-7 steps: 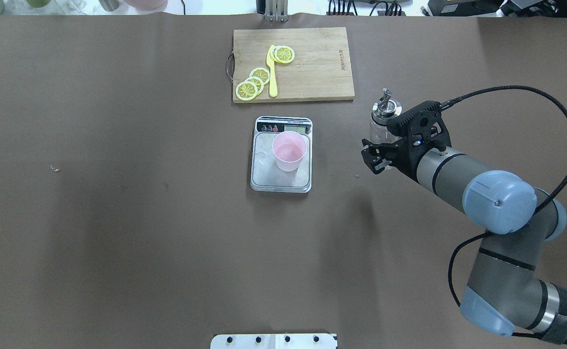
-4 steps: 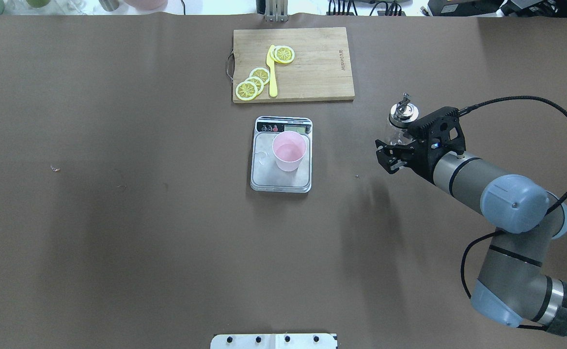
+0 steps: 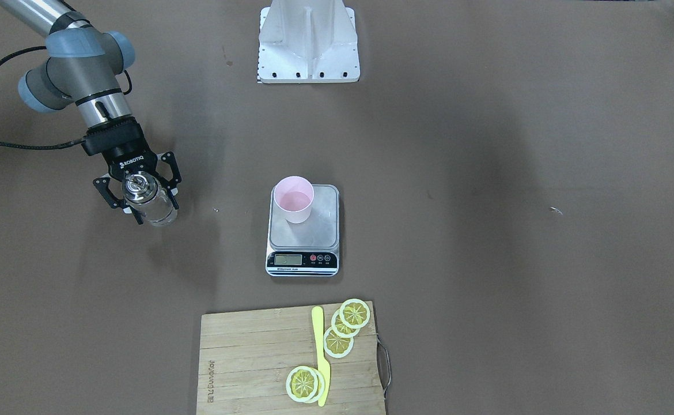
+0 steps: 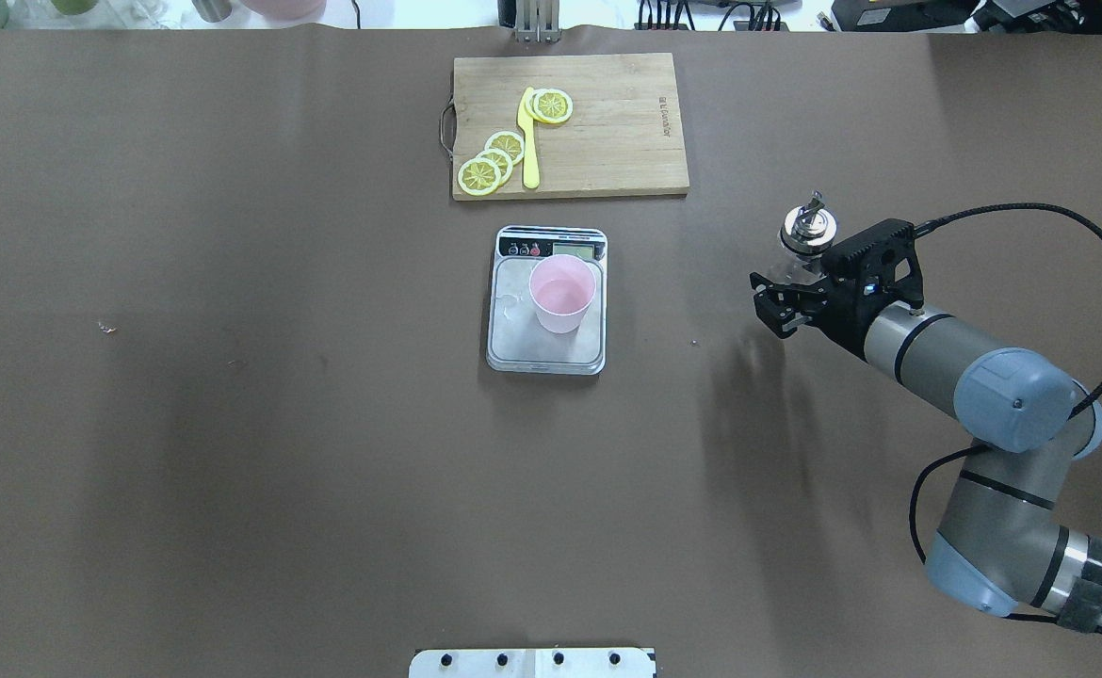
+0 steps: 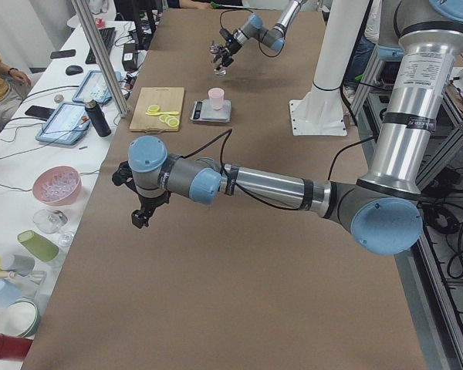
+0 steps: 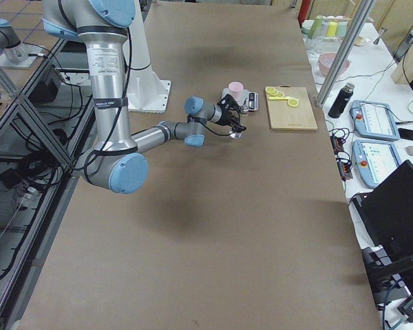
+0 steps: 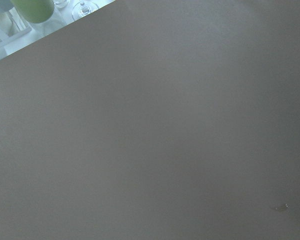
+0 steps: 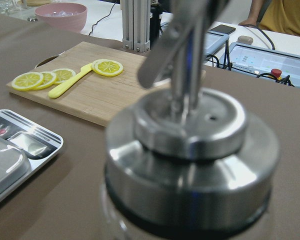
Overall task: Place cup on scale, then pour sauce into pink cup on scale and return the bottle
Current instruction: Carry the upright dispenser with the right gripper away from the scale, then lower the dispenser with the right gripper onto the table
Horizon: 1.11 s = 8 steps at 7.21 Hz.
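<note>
The pale pink cup point(image 4: 562, 294) stands upright on the silver scale point(image 4: 523, 356) at mid-table; both also show in the front-facing view, cup point(image 3: 294, 199) on scale point(image 3: 324, 230). My right gripper point(image 3: 141, 204) is shut on the clear glass bottle point(image 3: 144, 202) and holds it upright, well off to the scale's right in the overhead view. There I see its silver spout point(image 4: 807, 226). The right wrist view is filled by the bottle's metal cap point(image 8: 190, 165). My left gripper point(image 5: 139, 218) shows only in the exterior left view, far from the scale. It is open.
A wooden cutting board point(image 4: 607, 141) with lemon slices point(image 4: 490, 162) and a yellow knife point(image 4: 527, 141) lies just beyond the scale. The robot's white base point(image 3: 308, 43) stands at the near table edge. Bowls and cups point(image 5: 55, 185) sit on a side table past my left arm.
My right gripper has carried the bottle farther to the right, away from the scale, keeping it upright. The cup and scale have not moved.
</note>
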Available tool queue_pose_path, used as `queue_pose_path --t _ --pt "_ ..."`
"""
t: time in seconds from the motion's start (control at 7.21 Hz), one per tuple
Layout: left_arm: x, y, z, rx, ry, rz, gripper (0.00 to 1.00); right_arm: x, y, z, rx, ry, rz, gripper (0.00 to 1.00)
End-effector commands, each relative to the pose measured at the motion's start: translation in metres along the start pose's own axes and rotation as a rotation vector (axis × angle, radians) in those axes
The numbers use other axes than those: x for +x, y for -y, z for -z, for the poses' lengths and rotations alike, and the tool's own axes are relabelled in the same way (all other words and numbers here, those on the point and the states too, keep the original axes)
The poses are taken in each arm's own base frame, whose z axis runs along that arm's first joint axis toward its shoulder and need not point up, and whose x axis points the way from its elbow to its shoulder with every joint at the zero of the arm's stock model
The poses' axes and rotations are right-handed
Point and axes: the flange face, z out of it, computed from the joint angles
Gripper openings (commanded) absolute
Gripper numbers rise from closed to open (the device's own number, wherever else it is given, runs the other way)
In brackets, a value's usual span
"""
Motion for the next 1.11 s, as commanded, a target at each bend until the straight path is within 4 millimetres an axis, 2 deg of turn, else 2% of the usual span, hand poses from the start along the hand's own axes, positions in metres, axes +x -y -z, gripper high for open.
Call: queue_pose_path --t 0.0,0.69,0.97 --pt "0.001 0.002 0.001 0.002 0.0 -0.002 0.98 0.007 -0.009 -0.004 0.003 0.0 -0.001 0.0" --pt "0.001 -0.004 -0.001 0.005 0.001 0.001 0.98 0.024 -0.029 -0.012 0.021 -0.014 0.0 0.0" --pt "0.0 -0.004 -0.001 0.006 0.001 0.001 0.98 0.02 -0.032 -0.012 0.029 -0.022 0.003 0.0"
